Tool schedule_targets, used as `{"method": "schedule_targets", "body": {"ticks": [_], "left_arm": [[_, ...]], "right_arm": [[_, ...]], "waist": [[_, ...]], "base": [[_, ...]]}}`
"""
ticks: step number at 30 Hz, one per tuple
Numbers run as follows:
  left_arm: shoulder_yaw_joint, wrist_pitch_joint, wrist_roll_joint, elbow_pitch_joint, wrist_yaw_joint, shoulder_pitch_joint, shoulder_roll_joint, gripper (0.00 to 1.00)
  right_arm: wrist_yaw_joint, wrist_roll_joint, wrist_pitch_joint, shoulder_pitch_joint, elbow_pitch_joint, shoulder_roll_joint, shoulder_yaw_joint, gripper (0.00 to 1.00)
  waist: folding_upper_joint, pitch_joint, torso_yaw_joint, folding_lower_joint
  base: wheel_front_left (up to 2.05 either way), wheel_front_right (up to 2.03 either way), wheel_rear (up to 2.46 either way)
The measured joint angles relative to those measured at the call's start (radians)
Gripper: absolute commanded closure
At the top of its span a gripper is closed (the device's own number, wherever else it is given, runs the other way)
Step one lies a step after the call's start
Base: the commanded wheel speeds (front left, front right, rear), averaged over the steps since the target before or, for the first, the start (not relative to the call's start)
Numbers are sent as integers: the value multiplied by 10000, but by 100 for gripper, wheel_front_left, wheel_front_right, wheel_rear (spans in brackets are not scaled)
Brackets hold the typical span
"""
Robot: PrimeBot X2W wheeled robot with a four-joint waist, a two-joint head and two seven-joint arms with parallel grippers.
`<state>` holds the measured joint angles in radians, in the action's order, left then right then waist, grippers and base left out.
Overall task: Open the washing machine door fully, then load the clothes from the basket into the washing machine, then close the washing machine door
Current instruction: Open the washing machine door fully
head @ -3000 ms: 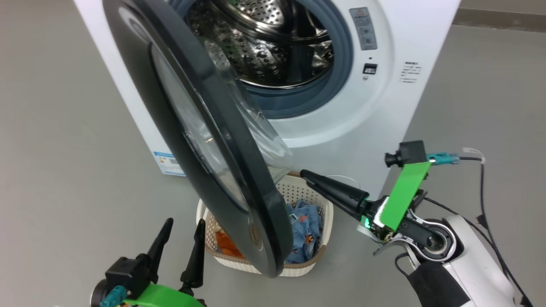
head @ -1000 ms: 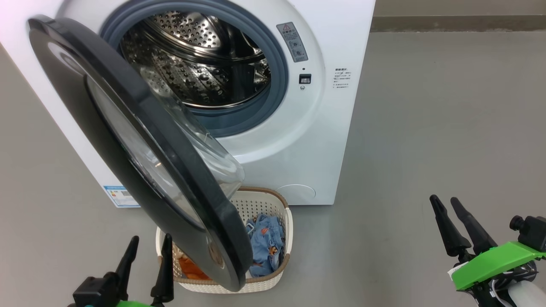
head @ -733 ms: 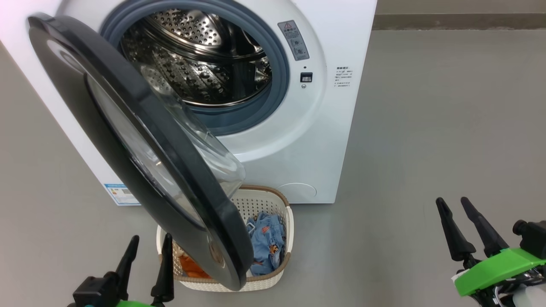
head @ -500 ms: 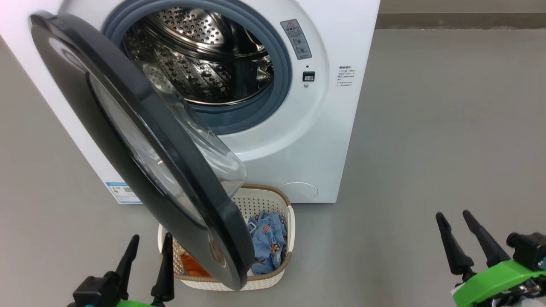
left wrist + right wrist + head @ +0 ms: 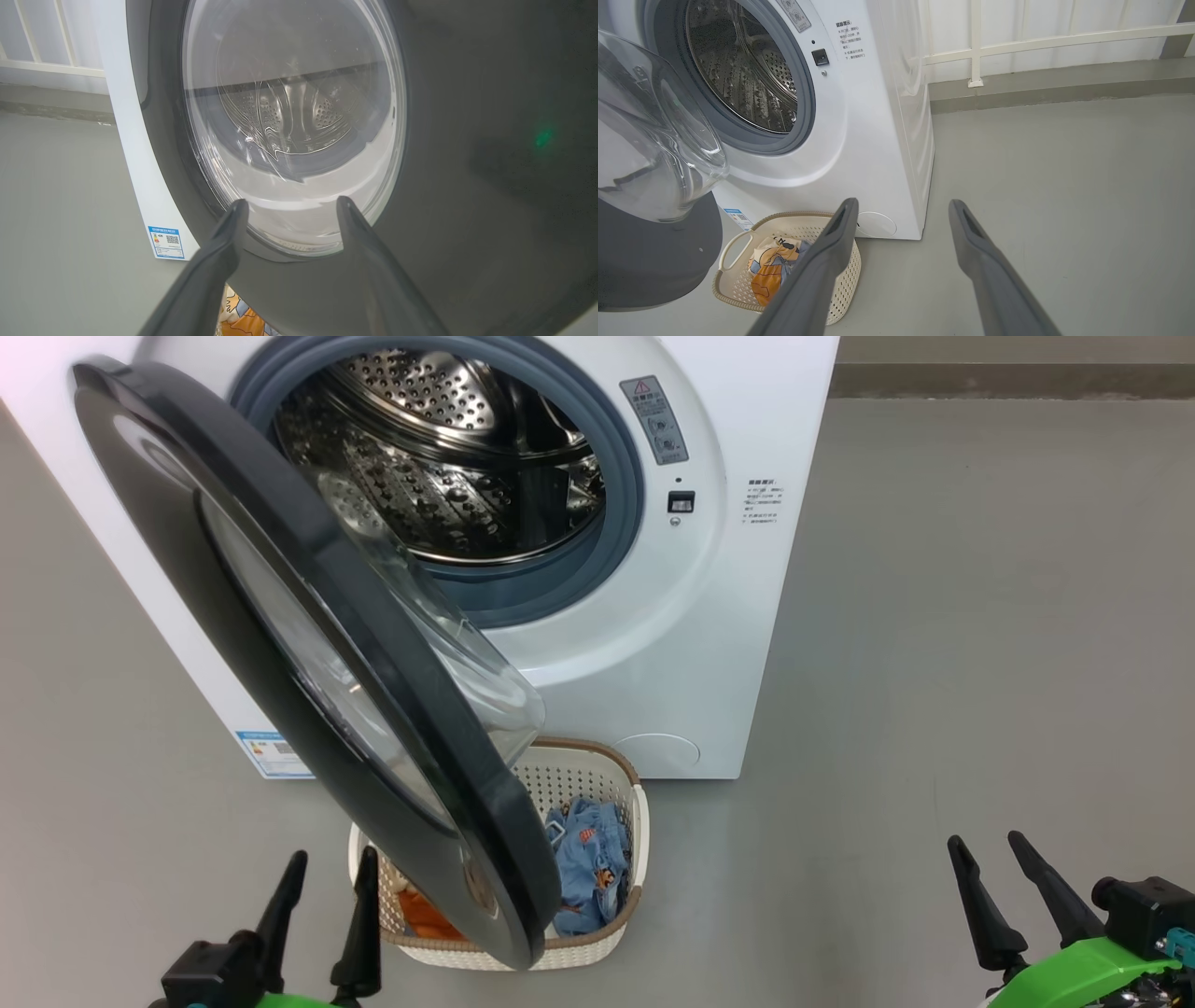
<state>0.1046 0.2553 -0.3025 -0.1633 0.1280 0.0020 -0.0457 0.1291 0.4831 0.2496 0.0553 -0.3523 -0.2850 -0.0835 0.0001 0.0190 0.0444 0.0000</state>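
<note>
Glossy black rim and bulging clear glass across the middle of the head view: washing machine door (image 5: 317, 653), hinged at the left, swung part-way out, not fully back, overhanging the left end of the basket (image 5: 583, 779). Behind it, washing machine (image 5: 709, 616) in white, mouth uncovered, with bare steel drum (image 5: 448, 476) and grey-blue seal (image 5: 624, 523); small blue label (image 5: 271, 753) at the lower left corner, round cover (image 5: 658, 751) low on the front. Just before the machine's foot, on the floor, cream basket with the clothes (image 5: 588, 863) inside: light blue cloth to the right, orange partly hidden by the door's rim. Left gripper (image 5: 332, 859) at the lower left, fingers spread wide, nothing between them, close before the door's outer face and near the basket's left end. Right gripper (image 5: 985, 840) at the lower right, equally wide and empty, well apart from machine and basket, over bare floor. Smooth grey floor (image 5: 980, 616) all round; grey kerb (image 5: 1041, 93) and white railing (image 5: 1017, 44) beyond the machine.
</note>
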Motion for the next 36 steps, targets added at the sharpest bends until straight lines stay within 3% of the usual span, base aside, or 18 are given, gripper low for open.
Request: {"method": "schedule_targets", "body": {"ticks": [1,3,10,16,19,23,30,36], "left_arm": [[0,0,0,-12,0,0,0,55],[-15,0,0,-17,0,-2,4,100],[-441,0,-111,853,0,-25,21,100],[-679,2,-293,3231,-2,-149,21,100],[-251,13,-286,4623,-6,-220,12,100],[1164,15,123,5774,-15,-215,6,100],[3710,13,265,5020,-4,-210,-23,100],[4819,8,-451,3085,-19,-307,-42,100]], "right_arm": [[0,-23,0,0,0,2,2,0],[0,-73,0,0,0,6,4,0],[0,-121,0,-36,25,52,104,0],[0,-232,0,-181,102,79,144,0],[0,-232,0,-186,161,79,198,0],[0,-232,0,-218,213,86,238,0],[0,-372,2,-345,232,184,268,0],[0,-382,0,-341,230,270,247,0]], "waist": [[0,-5,-2,0],[0,-23,-2,0],[0,-105,53,0],[0,-166,118,0],[0,-172,154,0],[0,-180,185,0],[0,-142,169,0],[0,-76,99,0]], "base": [[0,0,0],[0,0,0],[0,0,0],[0,0,0],[0,0,0],[0,0,0],[0,0,0],[0,0,0]]}}
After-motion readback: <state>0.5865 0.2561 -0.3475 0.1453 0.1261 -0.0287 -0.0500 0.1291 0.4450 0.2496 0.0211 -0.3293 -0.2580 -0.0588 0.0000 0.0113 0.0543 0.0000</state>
